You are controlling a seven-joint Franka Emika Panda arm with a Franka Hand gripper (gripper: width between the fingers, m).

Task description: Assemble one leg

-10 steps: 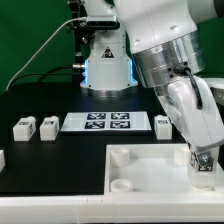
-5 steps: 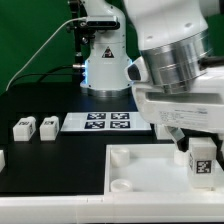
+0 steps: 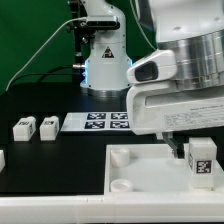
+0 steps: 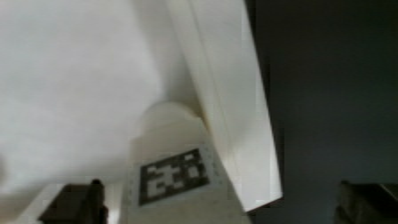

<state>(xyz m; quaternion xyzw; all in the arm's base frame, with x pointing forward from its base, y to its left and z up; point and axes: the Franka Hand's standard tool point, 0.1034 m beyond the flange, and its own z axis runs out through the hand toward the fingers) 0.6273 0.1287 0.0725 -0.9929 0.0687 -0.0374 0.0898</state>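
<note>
A leg (image 3: 201,160), a small white block with a black-and-white tag, stands upright on the near right corner of the large white panel (image 3: 150,185). My gripper (image 3: 190,148) hangs right over it. In the wrist view the leg (image 4: 231,120) runs down to its tag, and the dark fingers (image 4: 75,202) sit wide apart on either side of it without touching. The gripper (image 4: 222,205) is open. Two more legs (image 3: 22,127) (image 3: 47,125) lie at the exterior view's left.
The marker board (image 3: 97,121) lies on the black table behind the panel. Another white part (image 3: 2,158) shows at the left edge. The robot base (image 3: 103,60) stands at the back. The arm's big body fills the upper right.
The hand has turned about the leg and now fills more of the view. The leg stays upright on the panel's right corner.
</note>
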